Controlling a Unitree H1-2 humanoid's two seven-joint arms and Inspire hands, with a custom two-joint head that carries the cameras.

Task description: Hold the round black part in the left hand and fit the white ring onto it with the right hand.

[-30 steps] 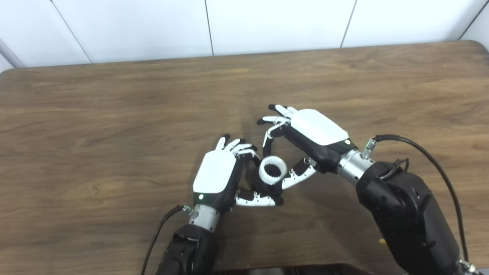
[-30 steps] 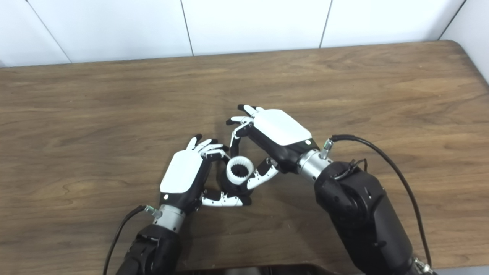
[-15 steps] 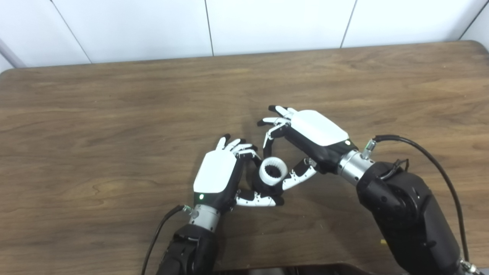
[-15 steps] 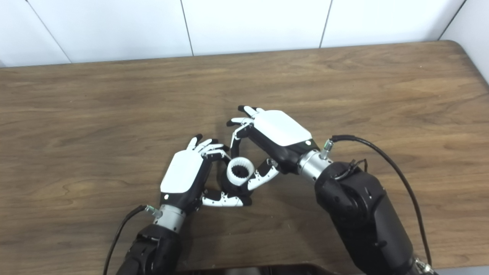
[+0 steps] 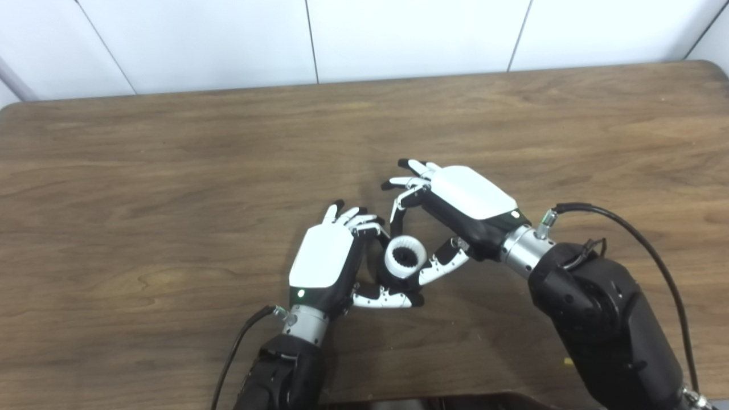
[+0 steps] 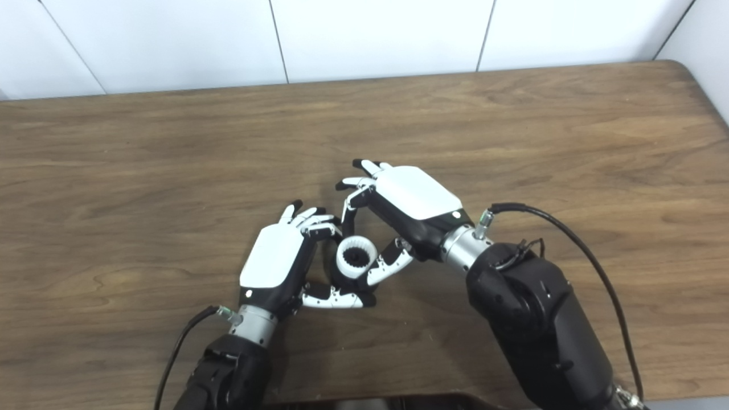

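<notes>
White ring (image 5: 405, 257) seated on top of the round black part (image 5: 392, 277), toothed inner bore facing up toward the cameras. Only a dark sliver of the black part visible beneath and to the near side of the ring; the rest hidden by fingers.

Held just to the right of the left robot hand (image 5: 323, 263), in the crook between its curled fingers and its thumb. Left fingers (image 5: 367, 229) bent over at the ring's far-left edge, thumb stretched out flat along the near side under the black part. Closed on the black part, white back plate turned up, green light lit near the wrist.

Flanked on the other side by the right robot hand (image 6: 411, 200), set up and to the right of the ring, palm down. Right thumb (image 6: 389, 266) reaching in to touch the ring's right rim; one black-tipped finger (image 6: 348, 213) angled down to the ring's far edge, the remaining fingers spread out and away, touching nothing. Pinched lightly on the ring between thumb and that finger, otherwise mostly open.

Both robot hands close together, fingertips nearly meeting above the ring. Wooden bench (image 5: 142, 171) below everything. Black cable (image 6: 575, 250) looping off the right wrist, another (image 6: 179, 341) trailing from the left wrist.
</notes>
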